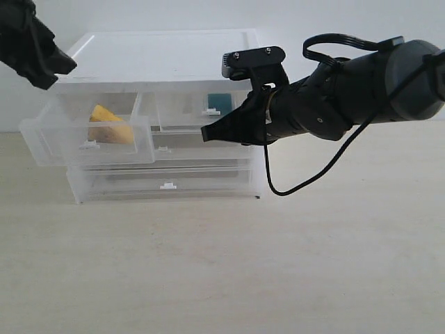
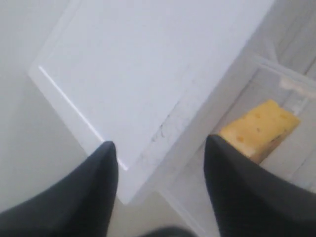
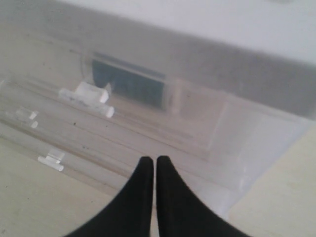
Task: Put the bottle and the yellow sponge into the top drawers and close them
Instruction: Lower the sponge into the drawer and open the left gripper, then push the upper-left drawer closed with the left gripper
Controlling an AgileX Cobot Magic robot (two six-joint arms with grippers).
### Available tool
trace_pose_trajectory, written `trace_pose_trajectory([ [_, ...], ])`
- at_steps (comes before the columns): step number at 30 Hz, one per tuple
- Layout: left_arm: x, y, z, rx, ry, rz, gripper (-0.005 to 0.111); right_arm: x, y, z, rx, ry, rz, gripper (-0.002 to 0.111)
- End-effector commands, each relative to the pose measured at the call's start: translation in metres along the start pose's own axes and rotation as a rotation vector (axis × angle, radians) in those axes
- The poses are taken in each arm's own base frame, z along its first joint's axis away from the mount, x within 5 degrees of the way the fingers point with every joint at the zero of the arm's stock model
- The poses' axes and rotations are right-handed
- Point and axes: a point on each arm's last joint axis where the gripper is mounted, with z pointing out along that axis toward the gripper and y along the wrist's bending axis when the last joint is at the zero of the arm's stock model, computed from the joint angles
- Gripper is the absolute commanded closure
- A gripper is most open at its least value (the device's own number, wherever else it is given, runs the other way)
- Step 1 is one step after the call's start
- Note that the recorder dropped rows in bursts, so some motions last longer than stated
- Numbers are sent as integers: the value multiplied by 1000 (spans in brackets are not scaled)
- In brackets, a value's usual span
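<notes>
Hovers with left gripper (image 2: pixel 160 144) half open and empty over a top corner of the translucent plastic drawer cabinet (image 1: pixel 167 42). Points right gripper (image 3: pixel 149 161), pinched shut on nothing, at the front of the pushed-in right top drawer (image 1: pixel 179 111), with the white cylindrical pill bottle with a teal-blue label (image 1: pixel 220 102) inside. Shows the mustard-yellow porous sponge wedge (image 1: pixel 110 126) lying in the pulled-out left top drawer (image 1: pixel 42 142).

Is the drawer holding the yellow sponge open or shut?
Open: the drawer juts out past the front of the cabinet, with the yellow sponge inside.
</notes>
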Motion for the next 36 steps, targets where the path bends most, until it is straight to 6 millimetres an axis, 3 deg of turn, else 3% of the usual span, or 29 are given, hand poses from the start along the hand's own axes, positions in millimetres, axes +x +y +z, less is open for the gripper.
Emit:
trace_pose_trajectory([
  [1, -7, 0, -23, 2, -29, -310, 85, -3, -1, -4, 3, -8, -6, 108],
  [3, -7, -5, -27, 53, -18, -452, 102, -3, -1, -4, 3, -8, -6, 108],
  [8, 6, -29, -28, 261, 177, -613, 103, -2, -2, -4, 8, 0, -6, 108],
  [19, 40, -63, 2, 328, 316, -656, 103, -2, -2, -4, 10, 2, -23, 108],
  [36, 55, -59, 59, 183, 223, -661, 103, -1, -2, -4, 14, 9, -31, 108],
])
